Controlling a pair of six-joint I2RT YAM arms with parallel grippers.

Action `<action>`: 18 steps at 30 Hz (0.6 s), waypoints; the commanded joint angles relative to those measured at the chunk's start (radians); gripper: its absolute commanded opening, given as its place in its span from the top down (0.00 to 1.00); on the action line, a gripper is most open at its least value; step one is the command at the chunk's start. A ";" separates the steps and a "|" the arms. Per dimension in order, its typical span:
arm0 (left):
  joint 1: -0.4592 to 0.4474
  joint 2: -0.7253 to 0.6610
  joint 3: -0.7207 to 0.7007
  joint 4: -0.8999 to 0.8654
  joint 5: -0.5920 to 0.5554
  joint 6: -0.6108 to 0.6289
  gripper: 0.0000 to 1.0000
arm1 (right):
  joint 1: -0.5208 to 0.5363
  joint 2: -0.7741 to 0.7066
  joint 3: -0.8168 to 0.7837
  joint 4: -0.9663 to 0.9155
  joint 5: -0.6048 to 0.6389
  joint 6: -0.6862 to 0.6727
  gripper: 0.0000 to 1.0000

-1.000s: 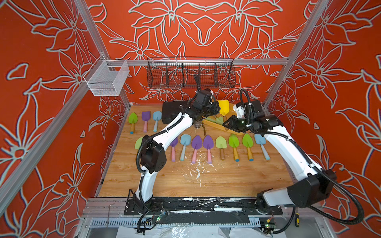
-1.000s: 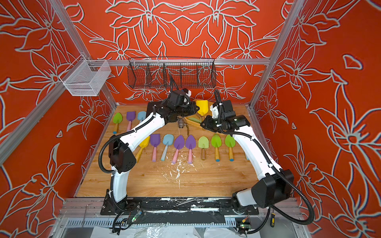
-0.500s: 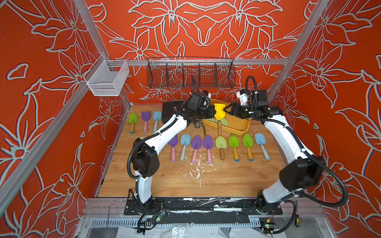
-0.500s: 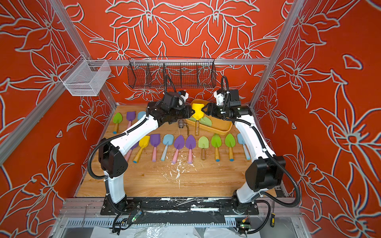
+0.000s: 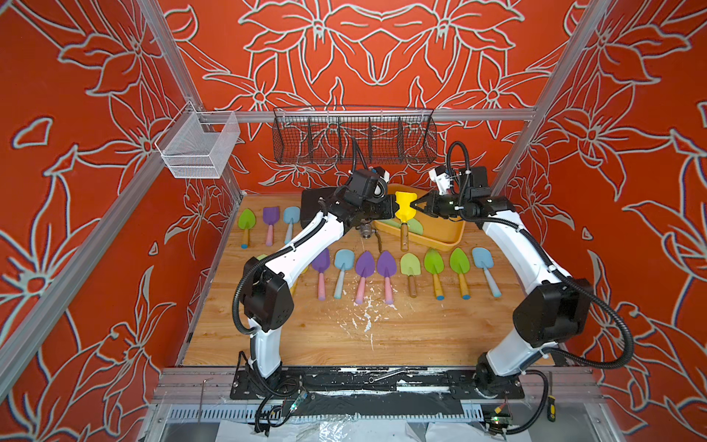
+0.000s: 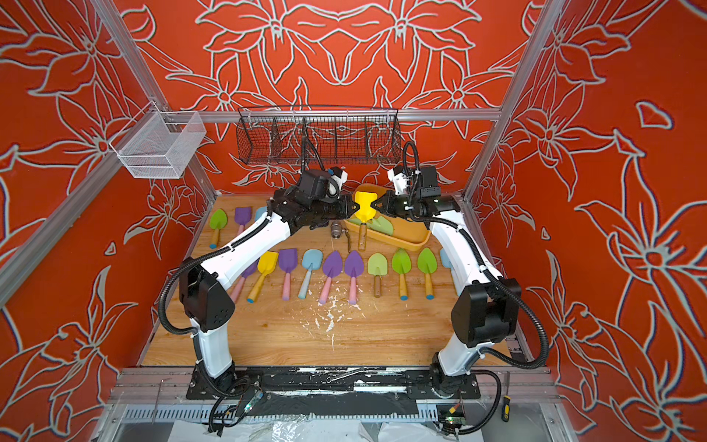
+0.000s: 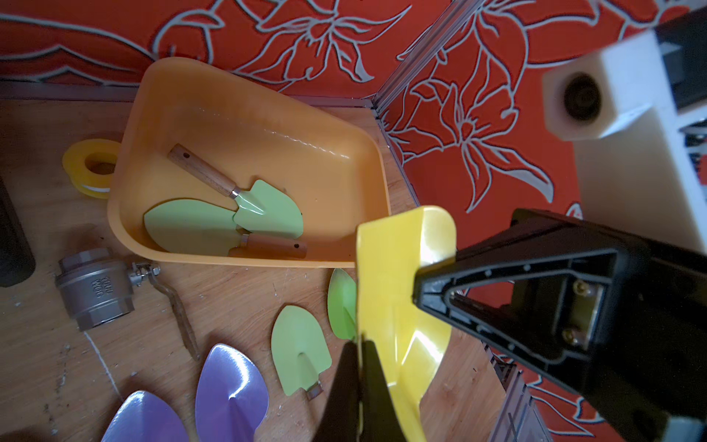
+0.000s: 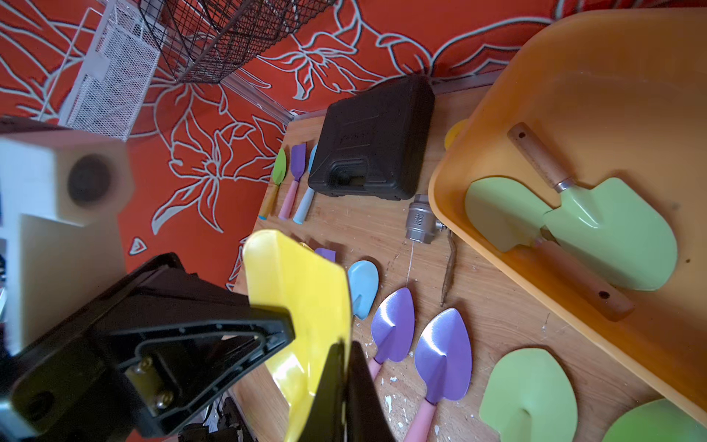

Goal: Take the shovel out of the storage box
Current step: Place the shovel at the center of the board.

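A yellow-bladed shovel [image 5: 405,202] [image 6: 363,206] hangs upright in the air, its wooden handle pointing down over the near left end of the yellow-orange storage box [image 5: 440,234] [image 6: 411,238]. My left gripper [image 5: 394,206] [image 7: 359,344] is shut on one edge of the blade [image 7: 398,268]. From the opposite side, my right gripper [image 5: 417,206] [image 8: 346,348] is shut on the other edge of the blade [image 8: 302,291]. Two light green shovels [image 7: 267,208] [image 8: 608,229] with wooden handles lie crossed inside the box [image 7: 245,126] [image 8: 574,95].
A black tool case [image 5: 317,203] [image 8: 375,153] lies left of the box, with a metal valve [image 5: 365,231] [image 7: 95,291] in front of it. Several coloured shovels [image 5: 363,264] lie in a row across mid-table and three more [image 5: 269,218] at back left. Wire baskets [image 5: 354,134] hang on the back wall.
The left gripper lifted the yellow shovel upright above the box. The right arm swung back beside it, and its open jaws have closed on the blade's other edge.
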 commanded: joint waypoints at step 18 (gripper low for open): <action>-0.213 -0.072 0.128 -0.488 -0.460 0.021 0.14 | 0.027 -0.086 0.014 -0.163 0.516 0.131 1.00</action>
